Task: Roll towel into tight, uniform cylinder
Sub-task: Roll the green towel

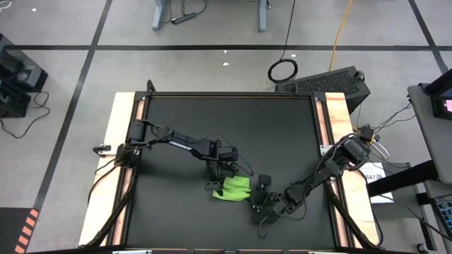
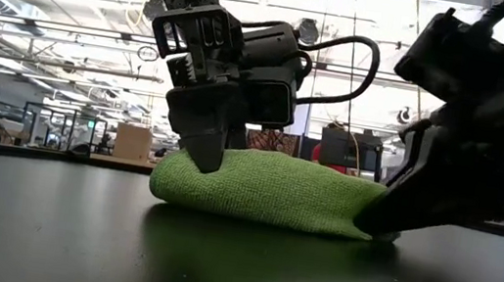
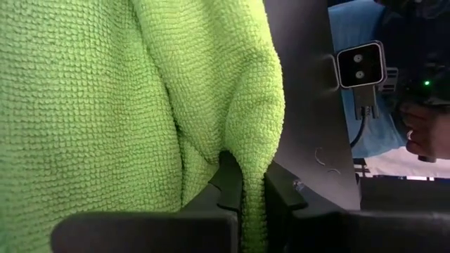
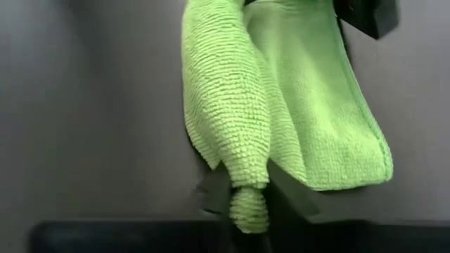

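Both claws, left (image 3: 242,186) and right (image 4: 247,193), we see clamped on the soft lime-green towel (image 1: 234,188), flat black mat (image 1: 282,134) beneath; the low view shows the workshop behind.

Dark jointed arms (image 1: 180,143) — looping black cables

The towel (image 3: 119,105) fills the left and centre of the frame, its looped weave bunched into soft vertical folds. At the bottom centre the left gripper (image 3: 252,193) pinches one hanging fold between its dark fingers (image 3: 228,184). The black mat (image 3: 302,91) shows to the right.
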Tool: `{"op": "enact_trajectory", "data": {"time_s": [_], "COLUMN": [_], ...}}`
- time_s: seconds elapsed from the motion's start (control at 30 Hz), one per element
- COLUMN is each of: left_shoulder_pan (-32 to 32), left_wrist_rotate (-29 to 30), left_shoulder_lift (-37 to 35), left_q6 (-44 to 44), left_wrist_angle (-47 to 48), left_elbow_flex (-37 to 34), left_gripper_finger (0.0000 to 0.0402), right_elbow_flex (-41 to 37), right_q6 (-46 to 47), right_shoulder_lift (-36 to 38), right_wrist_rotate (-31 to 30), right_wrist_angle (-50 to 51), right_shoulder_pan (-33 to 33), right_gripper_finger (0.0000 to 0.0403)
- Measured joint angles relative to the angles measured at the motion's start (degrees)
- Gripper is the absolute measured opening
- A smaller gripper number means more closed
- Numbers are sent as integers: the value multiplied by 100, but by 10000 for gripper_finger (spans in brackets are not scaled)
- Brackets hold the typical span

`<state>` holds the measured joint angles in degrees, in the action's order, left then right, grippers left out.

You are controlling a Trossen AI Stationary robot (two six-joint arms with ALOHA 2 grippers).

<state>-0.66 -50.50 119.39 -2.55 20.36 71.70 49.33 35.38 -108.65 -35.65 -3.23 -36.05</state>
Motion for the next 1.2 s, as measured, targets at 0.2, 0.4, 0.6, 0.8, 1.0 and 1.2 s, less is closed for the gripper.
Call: {"op": "enact_trajectory", "data": {"time_s": [0.2,0.4,0.6,0.8,1.0,1.2], "left_shoulder_pan": [14,86,139,166,99,-26], "left_wrist_rotate": [-114,-151,-138,149,341,952], "left_shoulder_lift": [0,0,0,-2,-21,-217], "left_q6": [-297,-744,-1165,-1406,-837,-286], "left_wrist_angle": [28,123,146,157,93,49], "left_elbow_flex": [0,2,2,2,3,-2], "left_gripper_finger": [22,22,22,23,70,162], "right_elbow_flex": [-167,-427,-527,-638,-670,-670], "right_q6": [611,1183,1585,1912,2057,2166], "right_shoulder_lift": [88,248,419,623,692,697], "right_wrist_rotate": [342,1326,2062,2765,3488,4017], "right_wrist_angle": [-400,-906,-965,-947,-926,-919], "right_shoulder_pan": [48,226,521,885,1229,1499], "right_gripper_finger": [14,5,5,5,5,5]}}
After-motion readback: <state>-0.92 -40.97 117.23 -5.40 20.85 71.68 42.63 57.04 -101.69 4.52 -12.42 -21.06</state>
